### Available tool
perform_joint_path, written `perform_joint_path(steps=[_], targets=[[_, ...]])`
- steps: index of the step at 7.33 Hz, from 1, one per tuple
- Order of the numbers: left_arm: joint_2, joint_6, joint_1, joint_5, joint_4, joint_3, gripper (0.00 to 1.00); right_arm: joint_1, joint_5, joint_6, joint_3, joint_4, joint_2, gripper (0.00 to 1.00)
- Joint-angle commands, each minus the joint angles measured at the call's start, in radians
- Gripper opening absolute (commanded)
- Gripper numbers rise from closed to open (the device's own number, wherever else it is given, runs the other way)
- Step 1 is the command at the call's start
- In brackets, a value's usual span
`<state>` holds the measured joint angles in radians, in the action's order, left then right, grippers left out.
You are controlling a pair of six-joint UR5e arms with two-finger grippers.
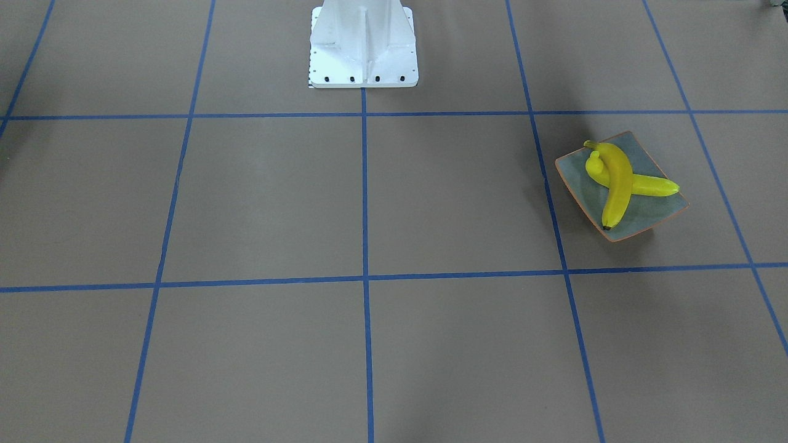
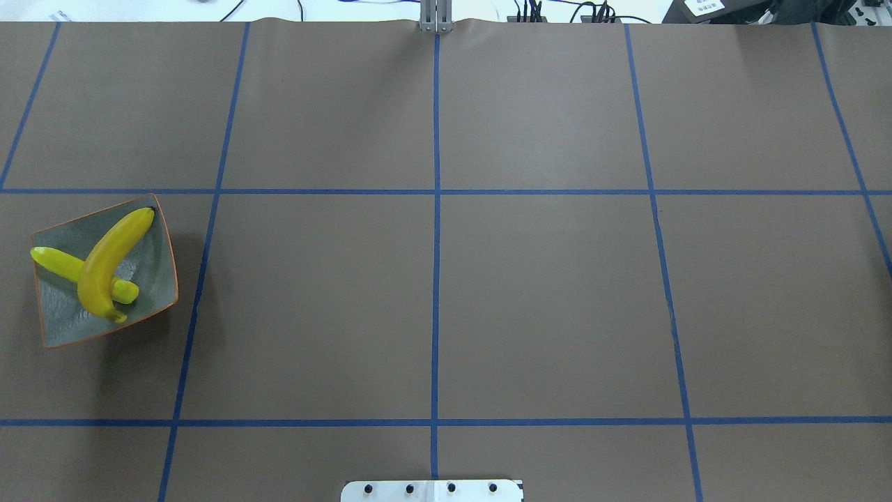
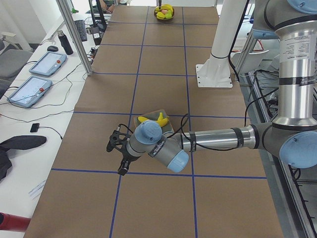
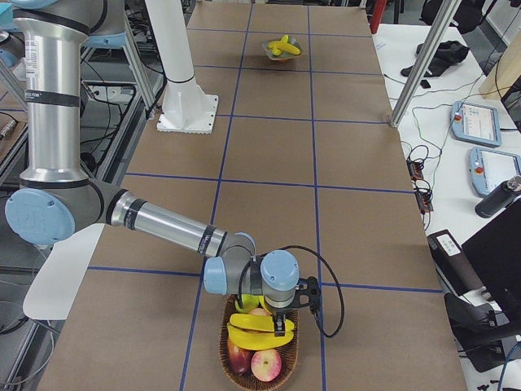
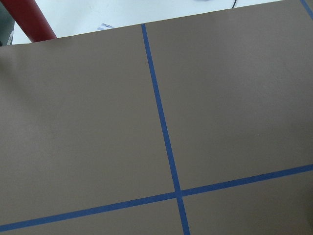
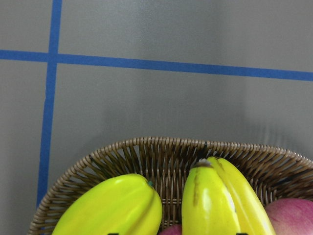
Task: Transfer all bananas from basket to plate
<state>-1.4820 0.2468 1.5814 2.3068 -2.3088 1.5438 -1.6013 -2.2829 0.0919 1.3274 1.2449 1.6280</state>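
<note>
The grey-green plate [image 2: 155, 284] with an orange rim holds two crossed bananas: a deep yellow curved one [image 2: 111, 258] lies over a paler straight one [image 2: 54, 261]. It also shows in the front view [image 1: 659, 212]. Two more bananas [image 4: 256, 332] lie in the wicker basket [image 4: 224, 342]; the right wrist view shows them [image 6: 217, 200] against its rim [image 6: 161, 152]. My right gripper [image 4: 281, 322] hangs just above them, with the fingertips wide apart at that view's bottom edge. My left gripper [image 3: 116, 157] hovers over bare table beside the plate [image 3: 166, 126]; it is wide open.
The basket also holds red apples [image 4: 267, 366] and a green fruit [image 4: 244, 304]. A white post stands midway along the table's edge. Blue tape lines [image 5: 161, 122] grid the brown table. Tablets and cables lie on a side bench [image 3: 37, 79].
</note>
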Motion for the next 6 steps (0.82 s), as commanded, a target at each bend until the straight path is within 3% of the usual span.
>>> perform_joint_path(steps=[1,6], targets=[[0.003,0.022,0.000,0.002,-0.001,0.006,0.99,-0.031,0.011,0.087,-0.002,0.071,-0.025,0.85],[0.003,0.022,0.000,0.002,-0.001,0.007,0.99,-0.017,0.003,0.028,-0.036,0.068,-0.020,0.86]])
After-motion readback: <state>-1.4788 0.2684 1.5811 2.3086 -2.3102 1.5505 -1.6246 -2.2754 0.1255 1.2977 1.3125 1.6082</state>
